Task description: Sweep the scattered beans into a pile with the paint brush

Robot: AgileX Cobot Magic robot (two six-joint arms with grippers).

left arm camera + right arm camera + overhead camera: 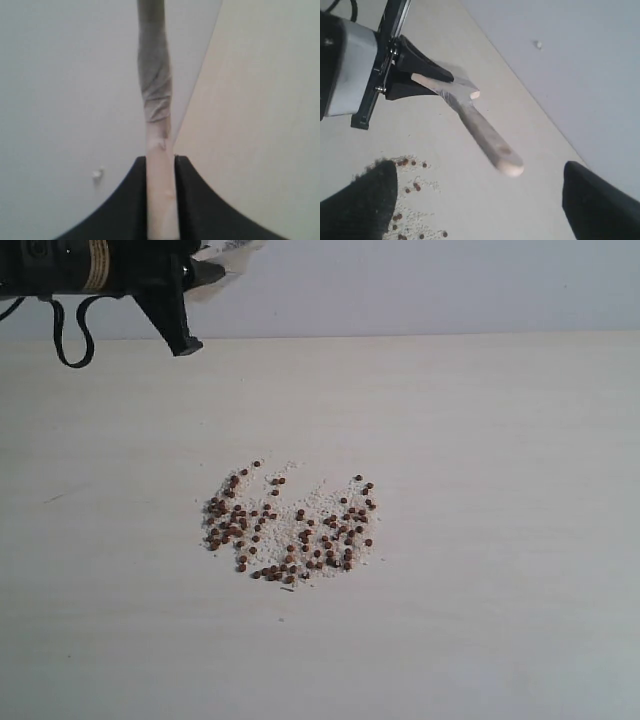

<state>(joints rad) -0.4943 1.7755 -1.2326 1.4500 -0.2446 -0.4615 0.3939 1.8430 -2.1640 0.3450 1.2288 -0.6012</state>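
Reddish-brown beans mixed with whitish crumbs lie spread in a loose patch at the middle of the table, and some of these beans also show in the right wrist view. My left gripper hangs high at the far left, shut on the paint brush. It grips the brush's pale wide end, and the handle sticks out in the air well above the table. My right gripper is open with nothing between its fingers. The handle's rounded tip floats just ahead of it. The exterior view does not show the right gripper.
The table's far edge meets a plain pale wall. A black cable loop dangles under the left arm. A small white mark sits on the wall. Bare tabletop surrounds the bean patch.
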